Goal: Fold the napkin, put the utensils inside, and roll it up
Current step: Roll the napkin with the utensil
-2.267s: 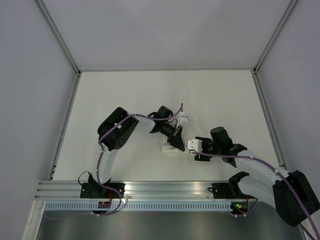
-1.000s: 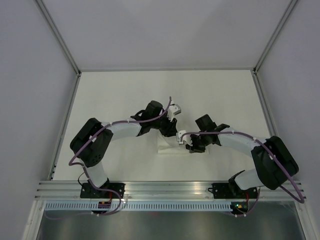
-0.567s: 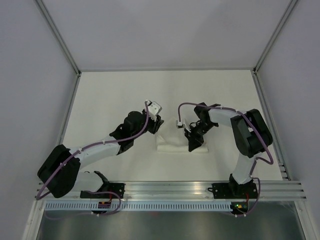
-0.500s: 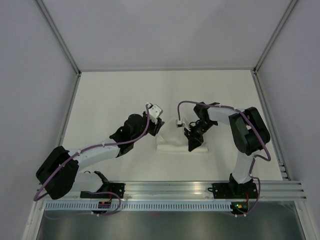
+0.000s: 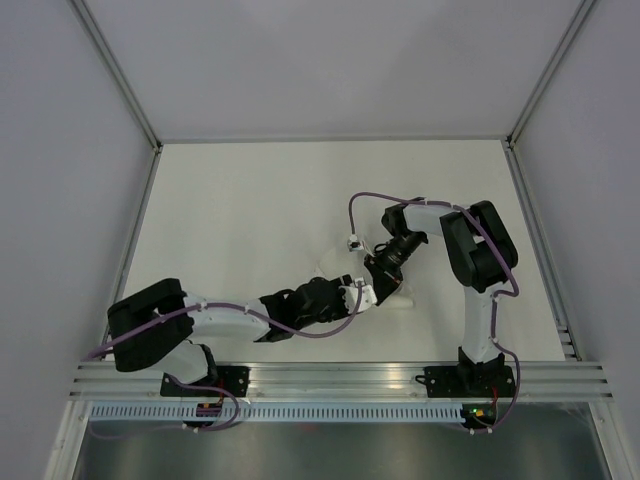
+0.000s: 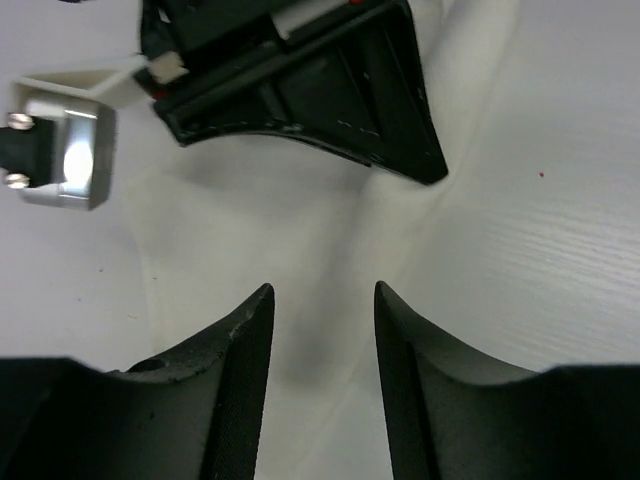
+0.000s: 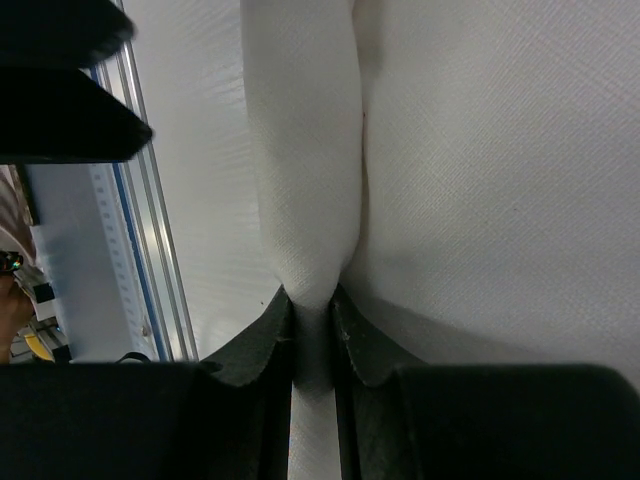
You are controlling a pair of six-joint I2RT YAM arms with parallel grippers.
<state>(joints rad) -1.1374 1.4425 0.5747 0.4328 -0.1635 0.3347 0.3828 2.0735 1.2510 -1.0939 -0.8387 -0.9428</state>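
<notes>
My right pincer (image 7: 312, 305) is clamped on a raised fold of the plain white soft cloth napkin (image 7: 305, 160). From my fingertips the pinched cloth runs away as a rounded ridge. My left pincer (image 6: 318, 300) has its two dark fingers spread apart, low over the same napkin. Nothing is held between them, and only the cloth lies beneath the gap. I cannot tell whether those fingertips touch it. In my left wrist view, the black wedge-shaped finger of my right pincer sits just beyond, down at a crease in the cloth.

The napkin lies bunched on the flat white table (image 5: 240, 200), a little right of the middle and toward the near side. From above, my two wrists hide most of it. My left arm stretches low along the ribbed silver metal rail (image 5: 330, 375) at the near edge. My right arm is bent sharply back over the cloth.
</notes>
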